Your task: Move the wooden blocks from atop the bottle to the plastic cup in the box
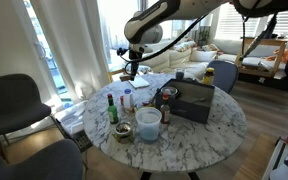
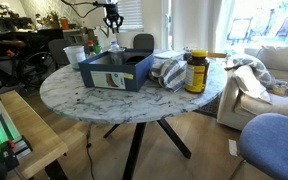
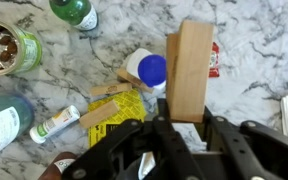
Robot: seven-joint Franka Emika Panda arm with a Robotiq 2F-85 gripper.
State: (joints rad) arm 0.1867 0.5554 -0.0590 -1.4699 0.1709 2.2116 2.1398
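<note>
My gripper [image 3: 189,122] is shut on a long light-brown wooden block [image 3: 189,65] and holds it level above the table. In both exterior views the gripper [image 1: 132,68] [image 2: 112,20] hangs high over the clutter. Directly below in the wrist view stands the short whitish bottle [image 3: 149,70] with a blue top. Two flat wooden pieces [image 3: 109,90] lie beside it on a yellow packet [image 3: 124,105]. The dark grey box [image 1: 192,100] [image 2: 114,72] sits off to one side of the gripper. I cannot make out the plastic cup.
On the round marble table [image 1: 214,130] stand a green bottle with a red cap [image 1: 111,108] [image 3: 74,12], a white tub [image 1: 147,122], a small bowl [image 1: 122,132], a jar [image 2: 195,70] and a crumpled cloth [image 2: 169,70]. A tube [image 3: 54,122] lies near the packet.
</note>
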